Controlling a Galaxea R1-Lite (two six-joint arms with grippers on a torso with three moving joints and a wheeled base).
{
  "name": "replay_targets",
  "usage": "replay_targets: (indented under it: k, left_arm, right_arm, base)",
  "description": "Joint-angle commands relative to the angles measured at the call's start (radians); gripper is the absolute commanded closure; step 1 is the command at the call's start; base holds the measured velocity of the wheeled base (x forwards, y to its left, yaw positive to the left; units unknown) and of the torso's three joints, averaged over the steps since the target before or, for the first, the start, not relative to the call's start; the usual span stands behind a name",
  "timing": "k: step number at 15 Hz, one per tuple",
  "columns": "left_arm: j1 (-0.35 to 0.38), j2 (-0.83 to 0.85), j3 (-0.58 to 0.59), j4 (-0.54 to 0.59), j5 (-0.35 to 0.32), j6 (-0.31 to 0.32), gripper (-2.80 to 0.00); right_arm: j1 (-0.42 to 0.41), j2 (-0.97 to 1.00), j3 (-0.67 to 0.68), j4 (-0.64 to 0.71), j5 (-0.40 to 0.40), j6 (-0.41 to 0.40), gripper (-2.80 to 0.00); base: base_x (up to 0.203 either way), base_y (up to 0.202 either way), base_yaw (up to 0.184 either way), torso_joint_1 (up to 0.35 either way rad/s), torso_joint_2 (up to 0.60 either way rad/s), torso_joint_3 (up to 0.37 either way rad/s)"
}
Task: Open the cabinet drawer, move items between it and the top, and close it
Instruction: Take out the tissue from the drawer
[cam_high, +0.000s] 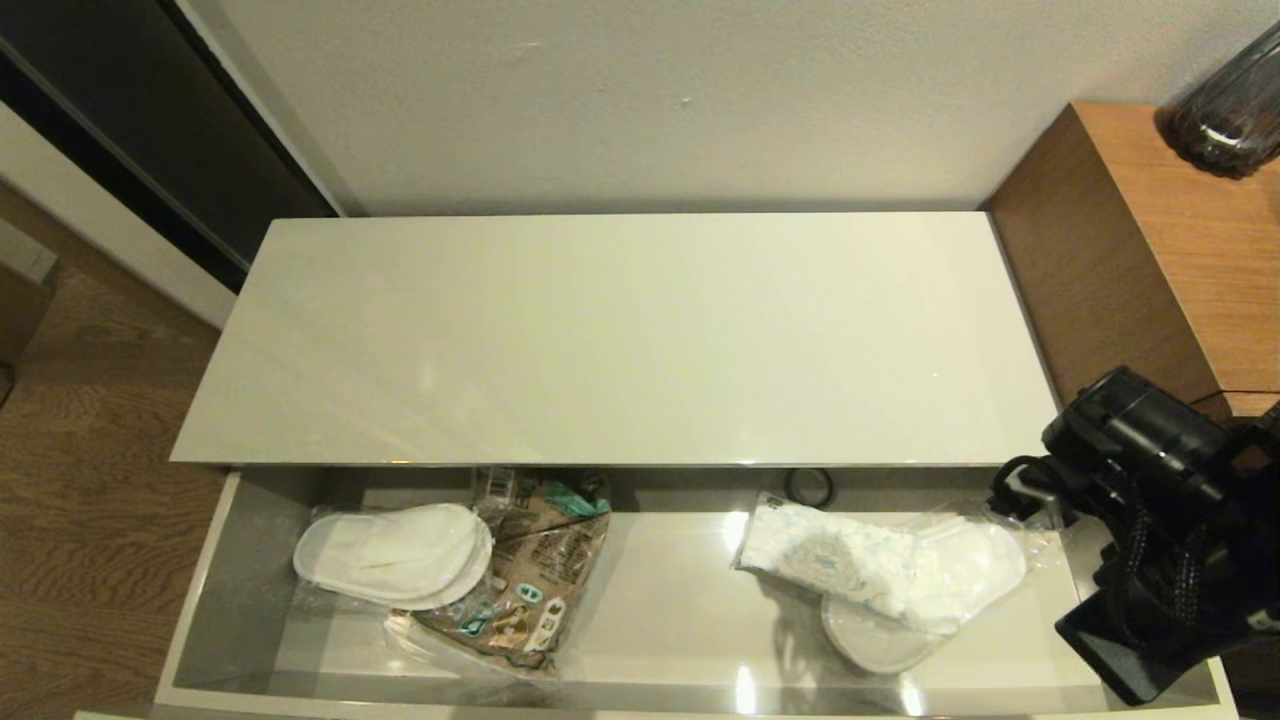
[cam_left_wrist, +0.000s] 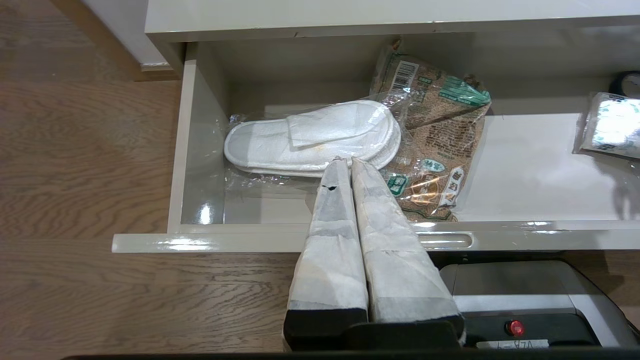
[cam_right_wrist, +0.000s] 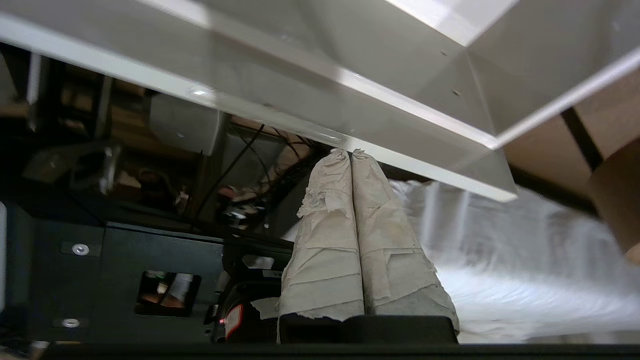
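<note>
Over the open cabinet drawer (cam_high: 240, 590), right gripper (cam_right_wrist: 351, 152) was clamped empty; it needed spreading before dropping on the tissue pack (cam_high: 830, 555).

slippers (cam_high: 395, 555) left in drawer (cam_high: 245, 560), tissue pack (cam_high: 830, 560) right

The cabinet drawer (cam_high: 250, 560) stands open under the bare top (cam_high: 620, 330), holding bagged slippers (cam_high: 395, 555) (flat, white).
</note>
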Motion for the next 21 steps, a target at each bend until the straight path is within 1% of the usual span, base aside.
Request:
replay_targets:
  k: [1,3,6,7,8,9,11,12,15,19,21]
  left_arm:
    - [-0.001,0.000,0.000,0.000,0.000,0.000,0.00]
    - [-0.001,0.000,0.000,0.000,0.000,0.000,0.00]
    - [-0.001,0.000,0.000,0.000,0.000,0.000,0.00]
    - [-0.001,0.000,0.000,0.000,0.000,0.000,0.00]
    - [-0.001,0.001,0.000,0.000,0.000,0.000,0.00]
    - [-0.001,0.000,0.000,0.000,0.000,0.000,0.00]
    - [-0.001,0.000,0.000,0.000,0.000,0.000,0.00]
    - [-0.001,0.000,-0.001,0.000,0.000,0.000,0.00]
    - [-0.001,0.000,0.000,0.000,0.000,0.000,0.00]
    - [-0.001,0.000,0.000,0.000,0.001,0.000,0.00]
    - [-0.001,0.001,0.000,0.000,0.000,0.000,0.00]
  right_arm:
    - [0.066,0.072,0.046,-0.068,-0.006,-0.002,0.00]
    - [0.104,0.140,0.071,-0.178,-0.026,-0.019,0.00]
    - [0.111,0.218,0.097,-0.302,-0.080,-0.180,0.00]
    - [0.110,0.223,0.108,-0.339,-0.087,-0.250,0.00]
    - [0.100,0.218,0.113,-0.357,-0.098,-0.336,-2.80]
    - [0.081,0.200,0.113,-0.370,-0.122,-0.409,-2.80]
    - [0.065,0.200,0.125,-0.407,-0.133,-0.469,-2.80]
    - [0.061,0.221,0.128,-0.423,-0.134,-0.486,-2.80]
    - [0.062,0.322,0.108,-0.486,-0.132,-0.500,-2.80]
    - [0.063,0.537,-0.021,-0.557,-0.133,-0.495,-2.80]
    - [0.064,0.642,-0.081,-0.626,-0.139,-0.492,-2.80]
  base:
    - [0.000,0.000,0.000,0.000,0.00,0.000]
    - [0.000,0.000,0.000,0.000,0.00,0.000]
    - [0.000,0.000,0.000,0.000,0.00,0.000]
    - [0.000,0.000,0.000,0.000,0.00,0.000]
    - [0.000,0.000,0.000,0.000,0.00,0.000]
    - [0.000,0.000,0.000,0.000,0.00,0.000]
    - [0.000,0.000,0.000,0.000,0.00,0.000]
    - [0.000,0.000,0.000,0.000,0.00,0.000]
    - [0.000,0.000,0.000,0.000,0.00,0.000]
    - [0.000,0.000,0.000,0.000,0.00,0.000]
    - [0.000,0.000,0.000,0.000,0.00,0.000]
